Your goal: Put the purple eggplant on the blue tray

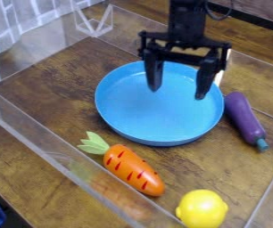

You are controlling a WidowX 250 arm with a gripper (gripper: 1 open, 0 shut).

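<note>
The purple eggplant (246, 118) lies on the wooden table just right of the blue tray (161, 111), its teal stem tip pointing toward the front right. The round blue tray holds nothing. My gripper (181, 77) hangs over the tray's far right part, pointing down. Its two black fingers (154, 73) stand wide apart with nothing between them. The right finger is a short way left of the eggplant's far end and does not touch it.
An orange carrot (128, 167) with green leaves lies in front of the tray. A yellow lemon (202, 209) sits at the front right. Clear plastic walls (44, 142) fence the table on the left and front.
</note>
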